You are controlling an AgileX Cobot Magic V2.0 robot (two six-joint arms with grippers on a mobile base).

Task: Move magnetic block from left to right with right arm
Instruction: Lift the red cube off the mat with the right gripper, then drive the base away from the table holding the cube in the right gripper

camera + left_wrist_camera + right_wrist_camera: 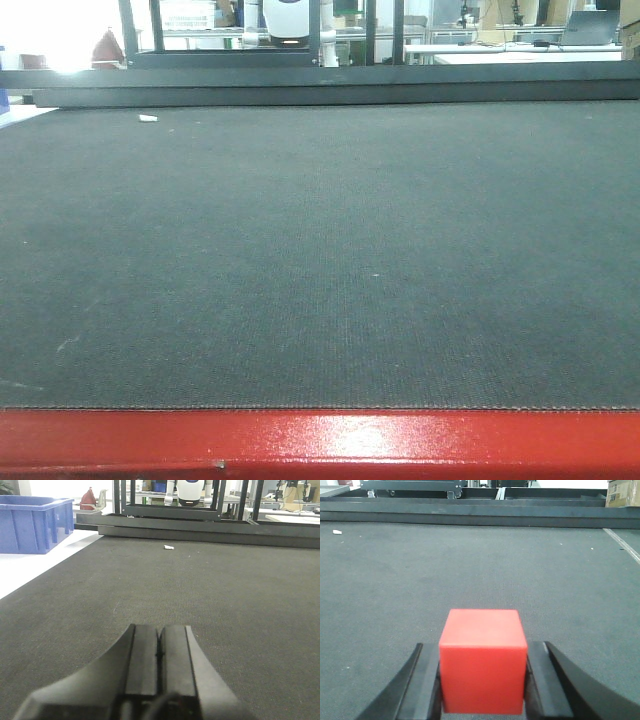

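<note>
In the right wrist view the magnetic block (483, 660), a bright red cube, sits between the two black fingers of my right gripper (483, 647), which is shut on it; both pads press its side faces. The dark mat lies below. My left gripper (160, 627) shows in the left wrist view with its two pads pressed together and nothing between them, well above the mat. Neither arm nor the block shows in the front view.
A dark grey textured mat (320, 250) covers the table, with a red front edge (320, 440). A small white scrap (147, 118) lies at the far left. A blue bin (32, 522) stands beyond the mat's left side. Black frames (170, 515) border the far edge.
</note>
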